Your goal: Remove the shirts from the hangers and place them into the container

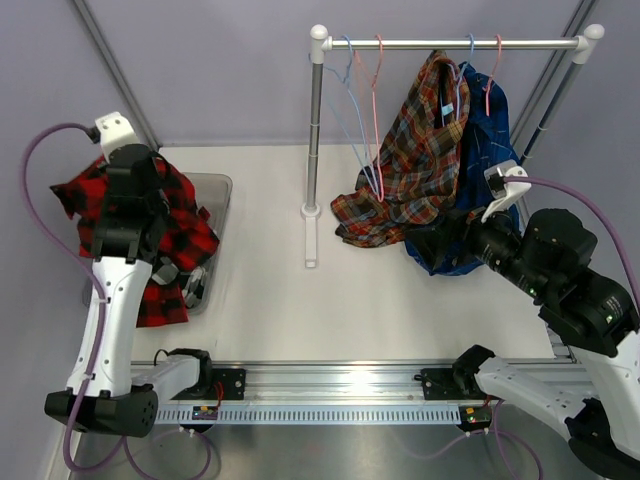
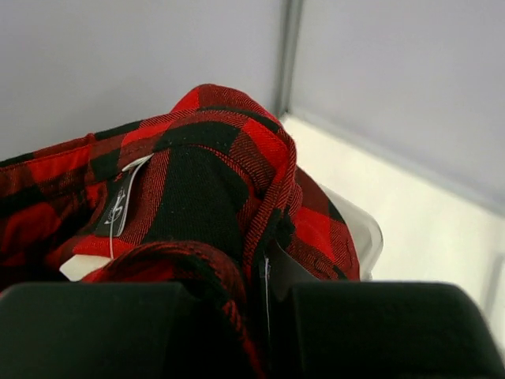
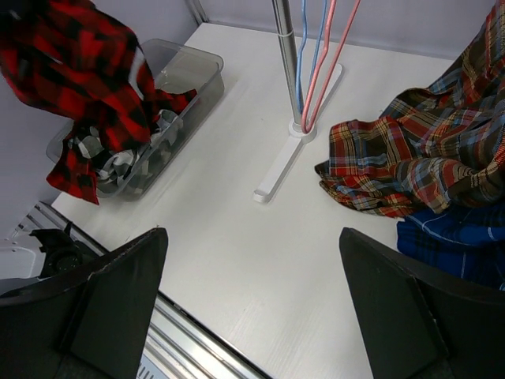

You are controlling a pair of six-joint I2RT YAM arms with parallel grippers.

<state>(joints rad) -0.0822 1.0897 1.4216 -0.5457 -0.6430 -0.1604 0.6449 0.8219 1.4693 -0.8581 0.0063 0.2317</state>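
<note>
**Item 1, left gripper** (image 2: 259, 320). Recorded as clamped together on the collar end of the red-and-black shirt (image 2: 207, 178), with cloth pinched between the fingers. The shirt was held up over the far left of the table (image 1: 380, 310).

**Item 2, red-and-black shirt.** It was noted as off its hanger and hanging bunched from the gripper. Its lower folds were draped into the container (image 1: 218, 188), and one tail was seen hanging outside the near rim.

**Item 3, container.** It was placed at the left side of the table, and the black-and-white shirt (image 3: 118, 170) was already lying inside it.

**Item 4, right gripper** (image 3: 252, 312). Its fingers were spread wide and nothing was held between them. It was aimed across the table from beside the hung shirts.

**Item 5, rail** (image 1: 450, 44). Two bare hangers (image 1: 365, 100) were hooked at its left end. The tartan shirt (image 1: 410, 160) and the blue shirt (image 1: 490, 130) were hung towards its right end, and their hems were slumped onto the table.

**Item 6, hazards, as judged.**
- If the shirt were released here, it could be left partly outside the container, because its tail already overhung the rim.
- Cloth could be snagged on the fingers and carried back out when they were lifted.
- Either hung shirt could drag its hanger along or tip the light rail if it were pulled sideways.
</note>
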